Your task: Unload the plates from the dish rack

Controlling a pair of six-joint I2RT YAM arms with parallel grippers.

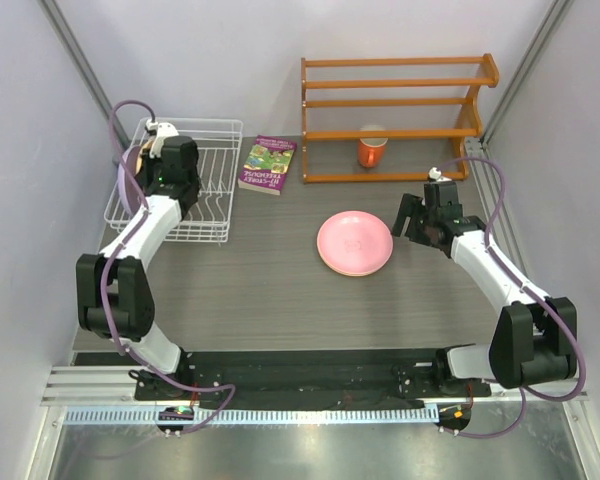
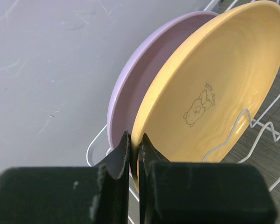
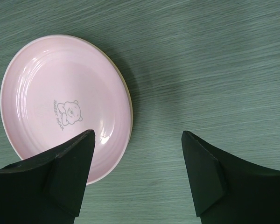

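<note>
A yellow-orange plate (image 2: 214, 88) stands upright in the white wire dish rack (image 1: 212, 175), with a lavender plate (image 2: 130, 88) right behind it. My left gripper (image 2: 136, 143) is shut on the yellow-orange plate's rim; in the top view it (image 1: 152, 150) sits at the rack's left side. A pink plate (image 1: 354, 243) lies flat on the table, also in the right wrist view (image 3: 60, 102). My right gripper (image 3: 137, 140) is open and empty, hovering over the plate's right edge; in the top view it (image 1: 412, 220) is just right of the plate.
An orange wooden shelf (image 1: 395, 115) stands at the back with an orange mug (image 1: 371, 152) on its lower level. A book (image 1: 268, 164) lies between rack and shelf. Grey walls close in on the left and the right.
</note>
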